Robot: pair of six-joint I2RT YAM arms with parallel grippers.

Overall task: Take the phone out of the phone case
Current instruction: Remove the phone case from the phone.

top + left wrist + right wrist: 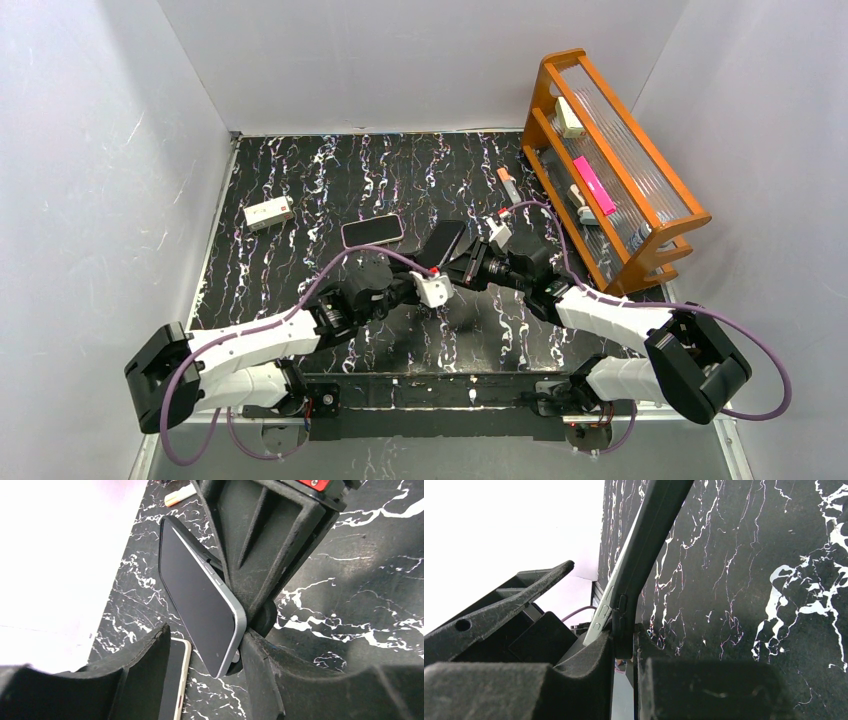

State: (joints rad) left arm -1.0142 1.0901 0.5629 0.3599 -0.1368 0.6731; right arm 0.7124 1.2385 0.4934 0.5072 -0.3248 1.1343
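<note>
A dark phone (197, 597) with a silver rim stands tilted on its edge above the marbled table, partly pried out of its black case (167, 526). In the top view it (445, 240) sits mid-table between both grippers. My right gripper (625, 640) is shut on the case's edge (649, 540); the phone's silver side (605, 607) leans away from the case to the left. My left gripper (205, 632) is open, its jaws wide around the phone's lower corner. Its right finger (280, 680) is at that corner and its left finger (142, 677) is well apart.
A second phone with a gold rim (372, 230) lies flat on the table, just under my left finger (176, 680). A white box (268, 213) is at the left, an orange-capped marker (508, 183) at the back, and a wooden rack (610, 160) at the right. White walls enclose the table.
</note>
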